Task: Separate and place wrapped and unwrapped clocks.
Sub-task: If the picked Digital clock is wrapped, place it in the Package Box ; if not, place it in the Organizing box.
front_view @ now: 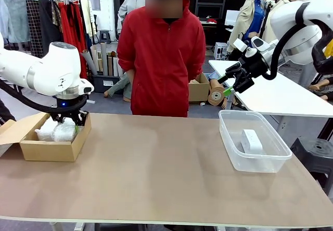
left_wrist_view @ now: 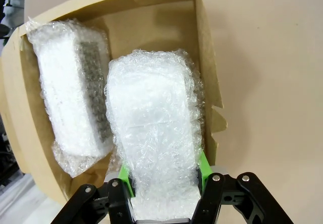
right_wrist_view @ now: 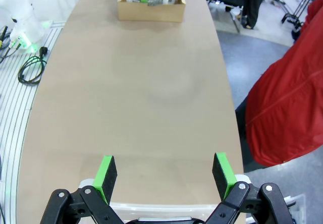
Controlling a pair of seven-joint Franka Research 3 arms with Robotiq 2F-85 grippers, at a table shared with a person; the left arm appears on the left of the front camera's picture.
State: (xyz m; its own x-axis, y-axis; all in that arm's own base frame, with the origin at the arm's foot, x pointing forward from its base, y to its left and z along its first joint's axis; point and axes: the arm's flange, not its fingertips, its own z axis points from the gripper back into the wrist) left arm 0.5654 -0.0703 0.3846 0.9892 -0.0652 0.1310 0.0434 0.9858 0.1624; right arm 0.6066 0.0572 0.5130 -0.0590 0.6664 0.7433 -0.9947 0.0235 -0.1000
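Note:
Two wrapped clocks lie side by side in a cardboard box [front_view: 52, 150] at the table's left end. My left gripper [front_view: 70, 119] reaches down into the box, and its green pads press both sides of the nearer wrapped clock [left_wrist_view: 151, 128], which rests in the box [left_wrist_view: 207, 57]. The other wrapped clock [left_wrist_view: 70, 98] lies free beside it. The bare white clock [front_view: 251, 141] sits in a clear plastic bin [front_view: 225, 132] on the right. My right gripper [front_view: 229, 88] hangs open and empty above and behind that bin; its pads [right_wrist_view: 107, 171] stand wide apart over the table.
A person in a red jacket [front_view: 164, 59] stands at the far edge, hands behind the back. The brown tabletop [front_view: 156, 163] stretches bare between box and bin. A white table [front_view: 281, 93] stands behind on the right. Cables [right_wrist_view: 30, 67] lie off the table's side.

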